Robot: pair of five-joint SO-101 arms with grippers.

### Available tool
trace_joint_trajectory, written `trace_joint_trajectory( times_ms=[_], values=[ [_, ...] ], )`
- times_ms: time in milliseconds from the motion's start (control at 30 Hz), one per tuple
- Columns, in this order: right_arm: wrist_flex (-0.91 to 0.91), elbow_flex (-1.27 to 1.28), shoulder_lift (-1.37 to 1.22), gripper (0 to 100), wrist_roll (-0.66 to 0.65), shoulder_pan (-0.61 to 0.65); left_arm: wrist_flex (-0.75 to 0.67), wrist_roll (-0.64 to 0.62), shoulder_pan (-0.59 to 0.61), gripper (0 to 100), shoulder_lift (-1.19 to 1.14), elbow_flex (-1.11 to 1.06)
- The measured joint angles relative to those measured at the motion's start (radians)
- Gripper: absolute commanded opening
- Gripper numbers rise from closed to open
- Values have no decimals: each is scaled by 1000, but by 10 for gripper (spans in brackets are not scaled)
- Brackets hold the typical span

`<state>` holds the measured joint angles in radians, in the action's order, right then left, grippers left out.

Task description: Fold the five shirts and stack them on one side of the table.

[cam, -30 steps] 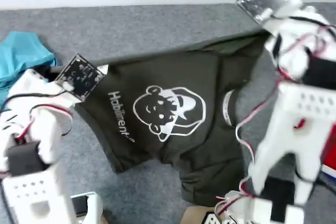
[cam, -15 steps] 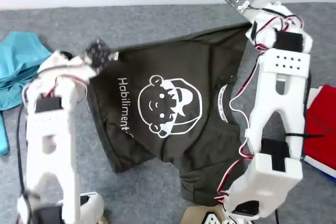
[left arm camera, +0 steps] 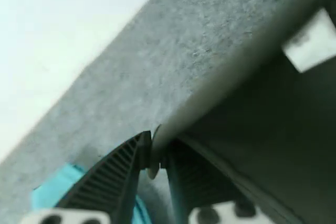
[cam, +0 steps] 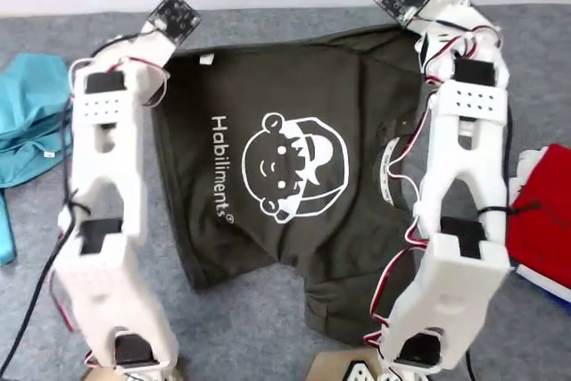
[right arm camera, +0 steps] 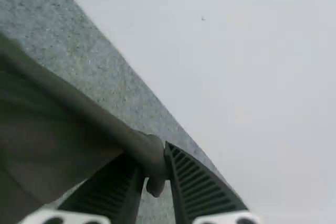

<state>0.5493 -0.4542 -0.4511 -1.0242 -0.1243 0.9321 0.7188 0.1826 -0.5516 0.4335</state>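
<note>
A dark olive shirt point(cam: 285, 167) with a white cartoon face print lies spread on the grey table, its side edge along the far edge. My left gripper point(cam: 162, 45) is shut on the hem's far left corner, and the left wrist view shows the hem point(left arm camera: 220, 87) pinched at my left gripper point(left arm camera: 154, 153). My right gripper point(cam: 412, 28) is shut on the far right corner, where the rolled side edge runs into my right gripper point(right arm camera: 155, 166). A teal shirt point(cam: 31, 113) lies at the table's left edge and a red shirt point(cam: 540, 211) at the right edge.
Both arms stretch from the near edge to the far side, flanking the dark shirt. A white wall rises right behind the table's far edge point(cam: 285, 12). Grey cloth point(cam: 250, 336) shows bare in front of the shirt.
Both arms have stretched toward the far edge, pulling the dark shirt's far side edge away and straightening it. The shirt now lies flatter and more square to the table.
</note>
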Motion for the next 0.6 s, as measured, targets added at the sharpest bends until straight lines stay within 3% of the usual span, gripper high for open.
trace_joint_trajectory(
  times_ms=[267,600],
  values=[
    [-126,0,-54,10,0,-2,233,-112,-6,6,-334,531],
    [-310,0,-54,10,0,-20,319,-206,-34,6,-543,1056]
  ],
)
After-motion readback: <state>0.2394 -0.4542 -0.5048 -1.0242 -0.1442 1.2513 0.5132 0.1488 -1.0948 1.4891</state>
